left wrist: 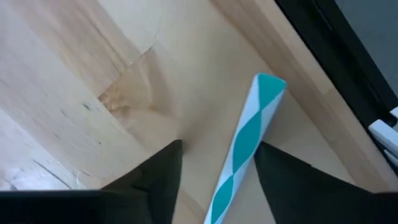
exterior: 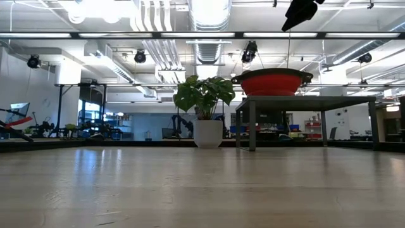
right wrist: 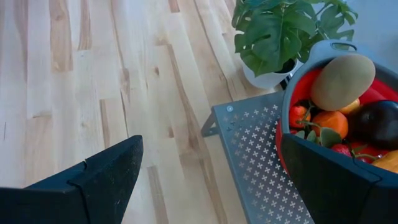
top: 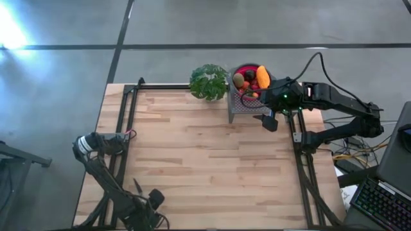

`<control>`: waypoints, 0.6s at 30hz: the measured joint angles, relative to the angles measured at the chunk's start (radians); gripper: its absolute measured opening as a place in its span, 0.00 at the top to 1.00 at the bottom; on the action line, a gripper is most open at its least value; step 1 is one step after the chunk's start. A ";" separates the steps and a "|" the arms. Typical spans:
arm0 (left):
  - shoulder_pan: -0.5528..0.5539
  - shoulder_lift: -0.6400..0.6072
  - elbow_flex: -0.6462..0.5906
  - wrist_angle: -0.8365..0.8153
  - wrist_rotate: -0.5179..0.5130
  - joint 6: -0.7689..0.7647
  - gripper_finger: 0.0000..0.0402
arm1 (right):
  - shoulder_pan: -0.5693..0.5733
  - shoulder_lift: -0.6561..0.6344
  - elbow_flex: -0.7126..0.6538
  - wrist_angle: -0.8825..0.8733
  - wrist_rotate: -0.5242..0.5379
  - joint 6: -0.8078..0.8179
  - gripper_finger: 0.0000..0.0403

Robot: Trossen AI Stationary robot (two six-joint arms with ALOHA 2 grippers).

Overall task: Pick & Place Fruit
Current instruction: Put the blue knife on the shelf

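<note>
Fruit [right wrist: 341,81] fills the red bowl [top: 242,69]; right hand [right wrist: 217,180] hovers beside it, released; left hand [left wrist: 214,168] released around a striped stick [left wrist: 245,146].

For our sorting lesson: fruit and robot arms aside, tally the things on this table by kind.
Potted plant: 1
Red bowl: 1
Perforated metal stand: 1
Teal-and-white striped stick: 1
Total: 4

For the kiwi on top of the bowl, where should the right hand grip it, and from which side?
Across its narrow middle, coming down from above. The kiwi lies on top of the fruit pile with its upper half bare, while the bowl rim walls off its sides and an orange ball crowds it from beneath. The open right hand is already beside the bowl. This is a judgement from one moment.
</note>
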 joint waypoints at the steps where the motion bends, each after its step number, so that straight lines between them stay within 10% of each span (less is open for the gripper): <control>1: 0.001 0.000 0.000 0.000 -0.001 0.006 0.51 | 0.001 0.000 0.000 0.000 0.000 0.000 0.07; 18: 0.014 -0.003 -0.001 0.012 -0.034 0.098 0.90 | 0.001 0.000 0.000 0.001 0.000 0.003 0.07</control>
